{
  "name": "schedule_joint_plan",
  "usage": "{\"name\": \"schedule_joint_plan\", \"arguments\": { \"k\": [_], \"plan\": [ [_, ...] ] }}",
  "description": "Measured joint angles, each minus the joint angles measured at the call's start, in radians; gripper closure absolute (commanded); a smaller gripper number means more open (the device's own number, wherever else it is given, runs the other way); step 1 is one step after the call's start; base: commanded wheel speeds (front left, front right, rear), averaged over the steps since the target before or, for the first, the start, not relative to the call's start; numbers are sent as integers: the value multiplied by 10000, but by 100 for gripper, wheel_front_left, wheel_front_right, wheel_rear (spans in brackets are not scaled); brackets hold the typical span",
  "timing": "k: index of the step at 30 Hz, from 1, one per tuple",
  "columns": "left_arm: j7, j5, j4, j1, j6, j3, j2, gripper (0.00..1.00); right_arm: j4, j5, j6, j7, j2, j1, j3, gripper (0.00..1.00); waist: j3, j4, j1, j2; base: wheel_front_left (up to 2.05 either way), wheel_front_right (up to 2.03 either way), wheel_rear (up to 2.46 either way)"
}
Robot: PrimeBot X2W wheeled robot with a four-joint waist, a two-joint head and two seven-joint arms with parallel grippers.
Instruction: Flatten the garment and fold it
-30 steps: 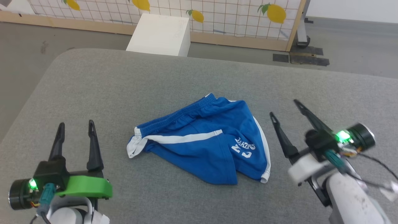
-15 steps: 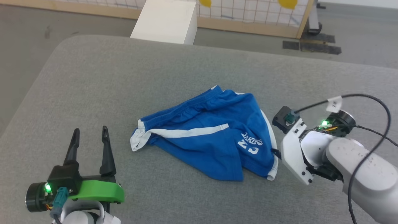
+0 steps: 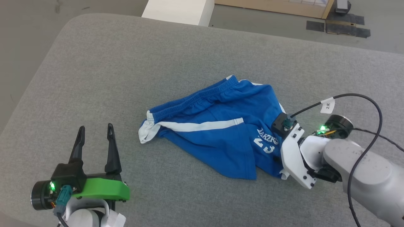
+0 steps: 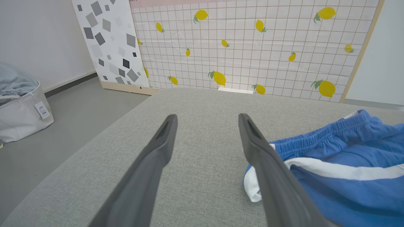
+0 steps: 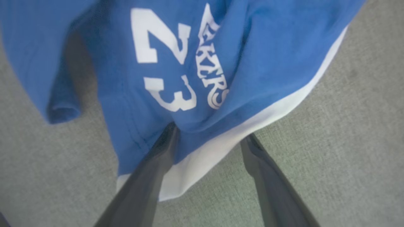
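The blue shorts [image 3: 214, 126] lie crumpled near the middle of the grey upholstered surface [image 3: 110, 63]. Their gathered waistband [image 3: 192, 101] is toward the far side, a white side stripe [image 3: 202, 126] runs across the top layer, and the white "LAKERS 23" print [image 5: 183, 63] sits on the leg nearest the robot's right. The right gripper [image 5: 211, 135] points down at that leg's white-trimmed hem [image 5: 221, 148]. Its two dark fingers stand apart, unclenched, one tip at the blue cloth just above the trim and the other at the trim's outer edge, with nothing pinched between them. The left gripper [image 3: 94, 134] hovers over bare surface to the left of the shorts, clear of them, its fingers likewise spread and empty. Beyond the surface's far edge stand a white box [image 3: 180, 11] and a lemon-patterned panel [image 4: 252, 47].
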Motion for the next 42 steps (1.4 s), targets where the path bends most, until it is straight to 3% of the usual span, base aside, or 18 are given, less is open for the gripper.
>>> {"name": "schedule_joint_plan", "arguments": {
  "k": [1,6,9,14,21,22,23,24,31,34,38,42],
  "plan": [
    [0,25,17,-3,-15,35,-33,0,58,-35,4,-155,4,-100,92,100,16,-13,0,0,0,0,0],
    [0,79,84,-52,-107,134,-123,0,299,-209,8,-1026,35,-628,362,100,-35,-145,1,0,0,0,0],
    [0,117,58,-115,-169,107,-148,0,709,-470,6,-1336,-397,-1418,278,100,-70,-142,1,0,0,0,0],
    [0,117,36,-304,-232,-61,-182,0,1916,-769,6,-1490,-986,-2619,-42,100,88,36,1,0,0,0,0],
    [0,-63,63,-762,-249,-497,-211,0,4034,-690,6,-1847,-995,-2966,-328,100,545,491,2,0,0,0,0],
    [0,-82,73,-779,-192,-573,-215,0,4238,-704,6,-1952,-966,-2936,-268,84,596,562,2,0,0,0,0],
    [0,-84,88,-783,-163,-617,-215,0,4406,-679,6,-2184,-899,-2894,-305,36,638,629,2,0,0,0,0],
    [0,-84,107,-782,-102,-644,-215,0,4541,-627,6,-2437,-794,-2864,-362,0,665,680,2,0,0,0,0],
    [0,253,178,-666,-56,-539,-219,0,4725,-773,6,-4546,-382,-2786,-449,0,418,612,2,0,0,0,0],
    [0,336,178,-531,-104,-387,-213,0,4477,-913,6,-4888,-428,-2902,-397,0,177,448,2,0,0,0,0],
    [0,466,180,-441,-186,-196,-207,0,3616,-660,4,-4633,-483,-3029,-205,0,-123,135,1,0,0,0,0],
    [0,569,161,-362,-201,-115,-205,0,1900,499,4,-3116,-665,-2955,416,0,-375,-140,0,0,0,0,0]
  ]
}}
